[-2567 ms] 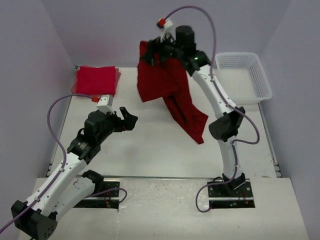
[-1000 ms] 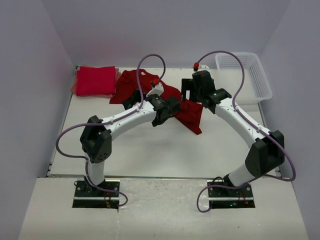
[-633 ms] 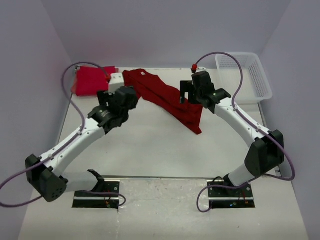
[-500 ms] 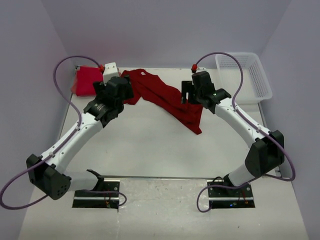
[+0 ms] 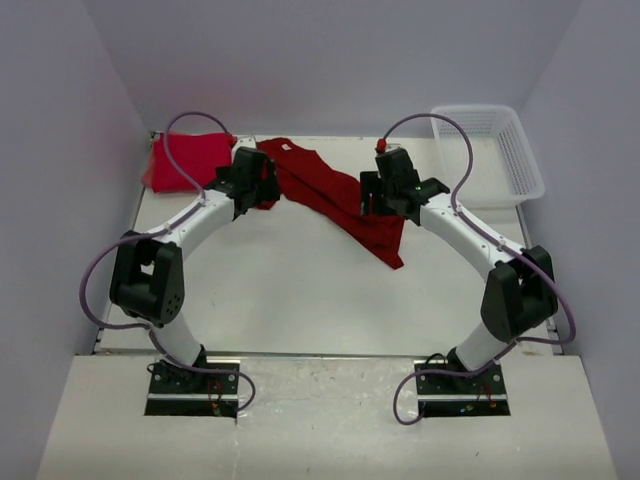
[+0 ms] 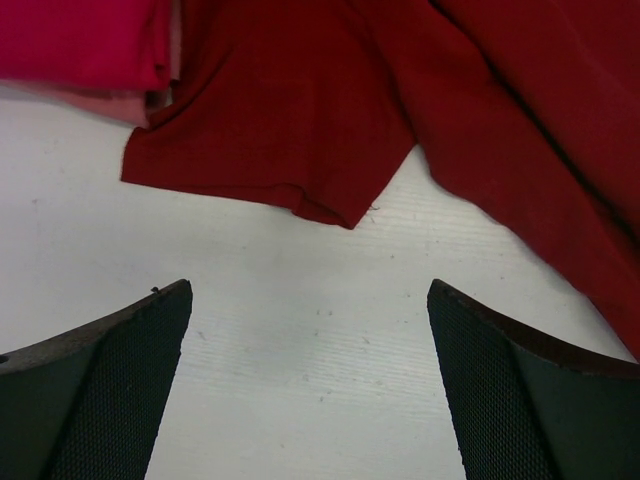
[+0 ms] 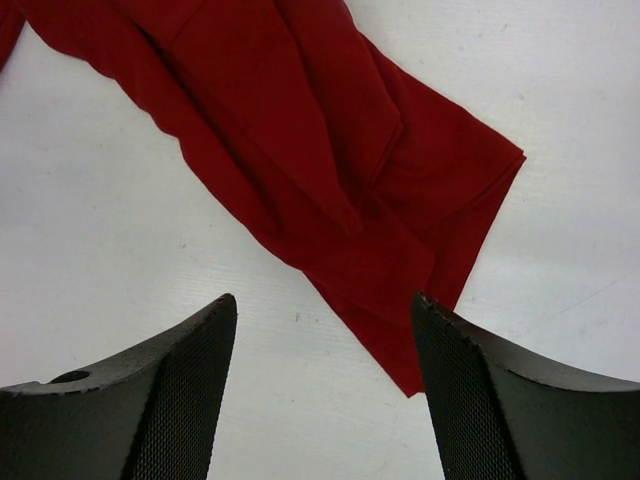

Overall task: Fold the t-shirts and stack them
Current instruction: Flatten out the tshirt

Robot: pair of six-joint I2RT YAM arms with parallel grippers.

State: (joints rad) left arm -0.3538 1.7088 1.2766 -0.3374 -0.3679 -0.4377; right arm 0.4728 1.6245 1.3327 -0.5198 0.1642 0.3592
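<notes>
— Left hand (image 6: 308, 300) spread as wide as it goes and gripping nothing, I hang low over the white tabletop (image 5: 290, 290), just short of a sleeve (image 6: 280, 130) of the crimson t-shirt (image 5: 330, 195).

— And the other one?

— Right hand (image 7: 322, 305) is parted too, a little less widely, with nothing between its fingers. It hovers above the shirt's lower end, where the cloth lies bunched in folds running toward a hem corner.

— Where do the shirts lie?

— The crimson one sprawls unfolded in a diagonal band across the far half of the tabletop, from far-centre down toward my right arm. The white lattice basket (image 5: 520, 165) sits at the far right corner, well apart from it. A folded stack of bright red t-shirts (image 5: 188, 160) rests at the far left corner. The crimson sleeve lies just beside the stack's edge; whether cloth touches cloth there I cannot tell.
</notes>
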